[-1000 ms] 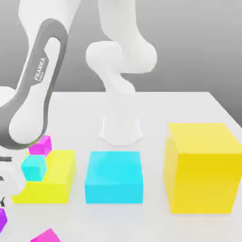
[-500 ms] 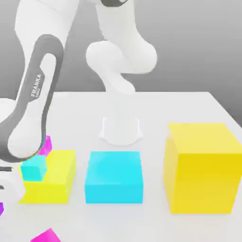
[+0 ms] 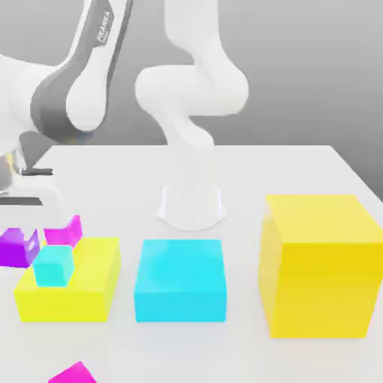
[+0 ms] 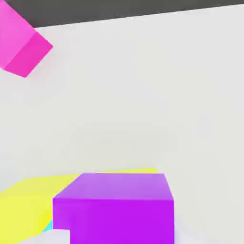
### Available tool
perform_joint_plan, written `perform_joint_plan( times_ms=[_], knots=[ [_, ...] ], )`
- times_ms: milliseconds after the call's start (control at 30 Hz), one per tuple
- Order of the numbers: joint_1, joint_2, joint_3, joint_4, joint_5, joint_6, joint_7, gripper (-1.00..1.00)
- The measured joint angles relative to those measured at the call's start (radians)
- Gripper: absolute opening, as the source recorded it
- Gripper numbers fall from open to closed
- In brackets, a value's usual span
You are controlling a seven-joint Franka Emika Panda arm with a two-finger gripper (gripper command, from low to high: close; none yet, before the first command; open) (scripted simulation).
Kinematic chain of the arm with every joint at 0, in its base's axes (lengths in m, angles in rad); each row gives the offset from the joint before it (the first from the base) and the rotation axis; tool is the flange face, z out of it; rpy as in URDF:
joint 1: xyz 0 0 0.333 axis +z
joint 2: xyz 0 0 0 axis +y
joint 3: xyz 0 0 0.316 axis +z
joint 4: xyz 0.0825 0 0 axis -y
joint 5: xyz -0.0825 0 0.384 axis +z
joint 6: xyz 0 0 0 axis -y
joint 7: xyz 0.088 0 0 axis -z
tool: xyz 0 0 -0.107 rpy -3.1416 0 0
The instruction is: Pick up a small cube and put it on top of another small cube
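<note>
Small violet cube (image 3: 15, 247) in closed pincer (image 3: 28, 247), beside low yellow block.

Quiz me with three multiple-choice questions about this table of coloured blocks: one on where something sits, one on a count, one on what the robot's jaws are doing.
1. Where is the small cyan cube?
A. on the low yellow block
B. on the tall yellow block
C. on the big cyan block

2. How many yellow blocks are on the white table?
A. one
B. two
C. four

3. What is happening to the small violet-purple cube?
A. it lies flat on the table
B. it rests on the big cyan block
C. the jaws hold it off the table

Answers: 1 A, the cyan cube rests on the low block's top. 2 B, one low and one tall. 3 C, the exterior view shows it lifted at the gripper, and the hand view shows it right under the camera.
</note>
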Motion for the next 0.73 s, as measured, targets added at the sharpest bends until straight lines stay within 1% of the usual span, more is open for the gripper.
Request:
perform_joint_plan(
  times_ms=[133,167,233,333,367,567,633,733],
  knots=[
    [-0.039,-0.136,0.036,-0.086,-0.113,-0.021,0.076,-1.0],
    [-0.042,-0.145,0.039,-0.102,-0.123,-0.01,0.082,-1.0],
    [-0.037,-0.11,0.036,-0.123,-0.107,0.046,0.069,-1.0],
    [-0.025,-0.017,0.025,-0.148,-0.051,0.156,0.027,-1.0],
    [-0.022,0.001,0.023,-0.152,-0.04,0.178,0.018,1.0],
    [-0.021,0.011,0.022,-0.154,-0.035,0.19,0.015,1.0],
    [-0.027,-0.025,0.027,-0.146,-0.058,0.149,0.032,1.0],
    [-0.049,-0.116,0.048,-0.127,-0.112,0.045,0.072,1.0]
  ],
)
